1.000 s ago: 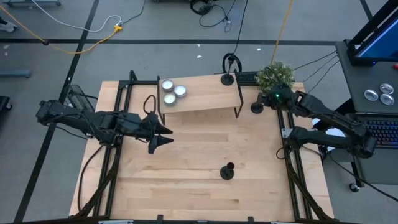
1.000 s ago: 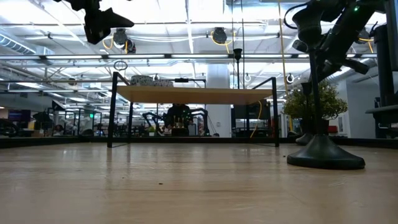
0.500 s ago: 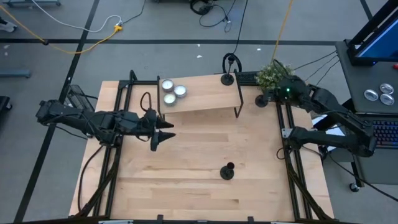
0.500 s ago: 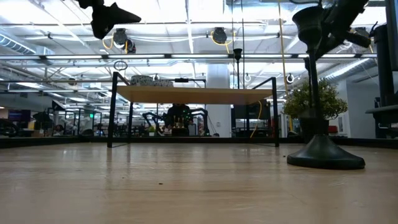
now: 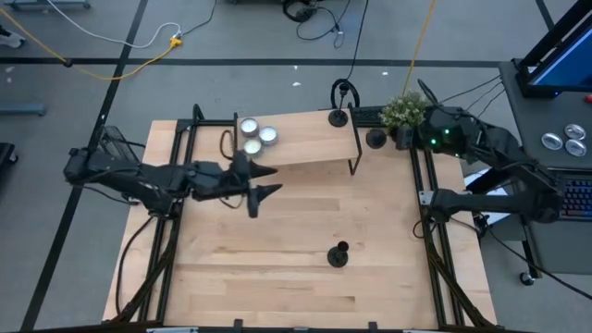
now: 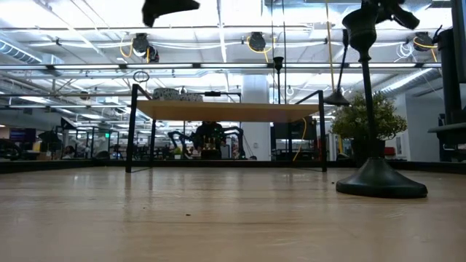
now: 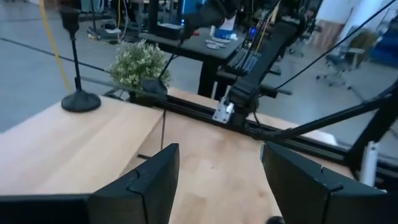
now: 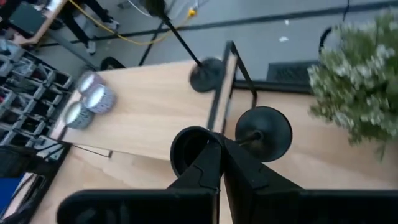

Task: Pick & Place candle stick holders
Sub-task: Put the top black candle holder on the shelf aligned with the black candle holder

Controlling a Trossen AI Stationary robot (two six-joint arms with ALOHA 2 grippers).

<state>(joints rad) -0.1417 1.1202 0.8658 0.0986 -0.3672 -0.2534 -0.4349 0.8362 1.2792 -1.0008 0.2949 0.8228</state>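
Three black candlestick holders show. One stands by its round base on the raised wooden shelf (image 5: 296,143) at its far right corner (image 5: 338,117). One stands on the table near the front (image 5: 339,256), large in the low view (image 6: 375,182). My right gripper (image 5: 400,137) is shut on the third holder (image 5: 375,139), in the air just right of the shelf's right end. My left gripper (image 5: 259,185) is open and empty, above the table just in front of the shelf's near edge; its fingers stand wide apart in the left wrist view (image 7: 221,186). My right gripper pinches the holder's thin stem (image 8: 239,140) between its two fingers, close to the cup end (image 8: 188,149). The fingers lie across the stem. The holder is lifted clear and tilted, its round base (image 8: 264,132) hanging below the fingers, also seen in the low view (image 6: 336,98).
Three tealights (image 5: 254,137) sit on the shelf's left end. A small potted plant (image 5: 404,111) stands at the table's far right corner, right beside the held holder. The shelf stands on thin black legs (image 5: 354,157). Bare wood lies between the shelf and the front holder.
My right gripper has lifted its holder off the table at the far right and carried it up and toward the shelf's right end, the base now hanging clear. My left gripper has moved toward the table's right, along the shelf's near edge, and risen, staying open.
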